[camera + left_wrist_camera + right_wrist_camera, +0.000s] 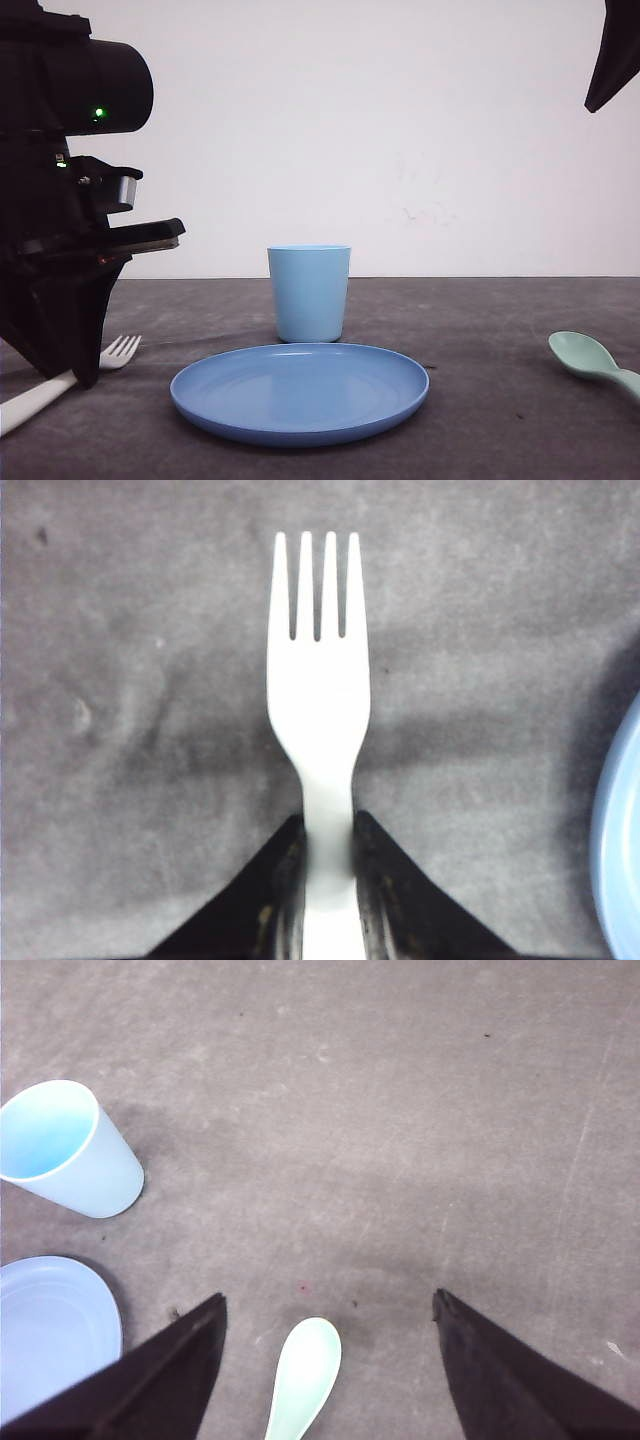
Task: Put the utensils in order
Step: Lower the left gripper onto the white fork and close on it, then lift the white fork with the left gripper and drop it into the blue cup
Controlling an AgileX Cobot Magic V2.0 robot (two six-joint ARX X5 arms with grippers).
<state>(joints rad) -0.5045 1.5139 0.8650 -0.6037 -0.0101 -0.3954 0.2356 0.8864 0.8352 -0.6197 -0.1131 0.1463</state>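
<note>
Your left claw (328, 880) is closed on the handle of the white fork (318, 695), fingers pinching either side just behind the neck, tines pointing straight away from it. The fork lies low over the grey desk (500, 330), left of the blue plate (300, 392). Lift it level before carrying, and keep the pinch firm, since thin plastic may pivot in the grip. Your right claw (330, 1380) is spread wide and empty, hovering high. The mint-green spoon (305, 1375) lies on the desk between its fingers, bowl pointing away, right of the plate. The light blue cup (309, 292) stands behind the plate.
</note>
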